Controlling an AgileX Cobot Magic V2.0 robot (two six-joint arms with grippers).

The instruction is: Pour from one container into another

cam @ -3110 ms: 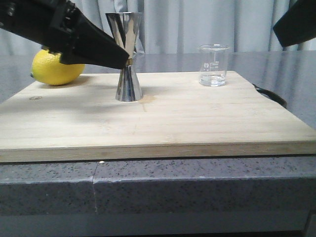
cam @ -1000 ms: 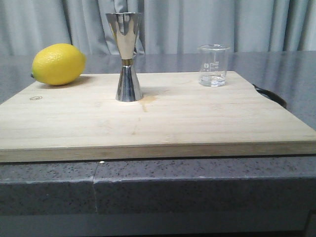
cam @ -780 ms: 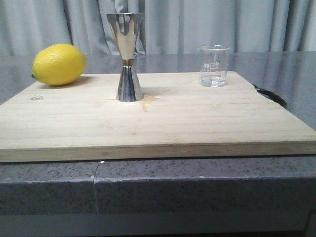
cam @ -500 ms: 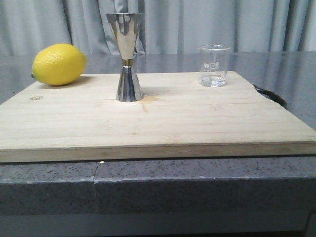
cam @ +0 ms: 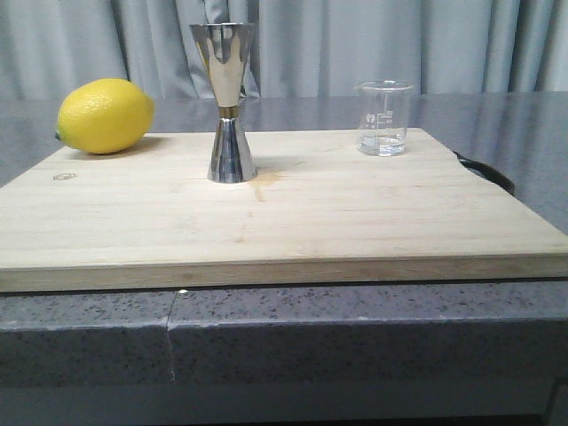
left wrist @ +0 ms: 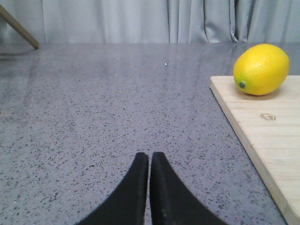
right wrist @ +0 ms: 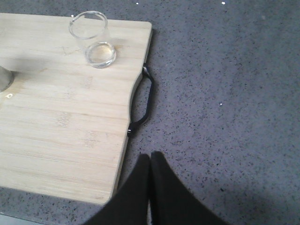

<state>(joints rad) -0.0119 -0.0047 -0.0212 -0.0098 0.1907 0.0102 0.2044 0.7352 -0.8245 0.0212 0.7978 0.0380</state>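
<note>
The left gripper [left wrist: 149,161] has its two black fingers pressed together, tips touching, with nothing between them. The right gripper [right wrist: 150,161] is the same: fingers closed against each other and empty. Neither arm nor gripper appears in the front view; each shows only in its own wrist view.

my jigger [right wrist: 3,78] shows only as a grey sliver cut by the right wrist frame's edge. the beaker [cam: 383,118] markings are too small to read. neither of my arms appears in the front view.
</note>
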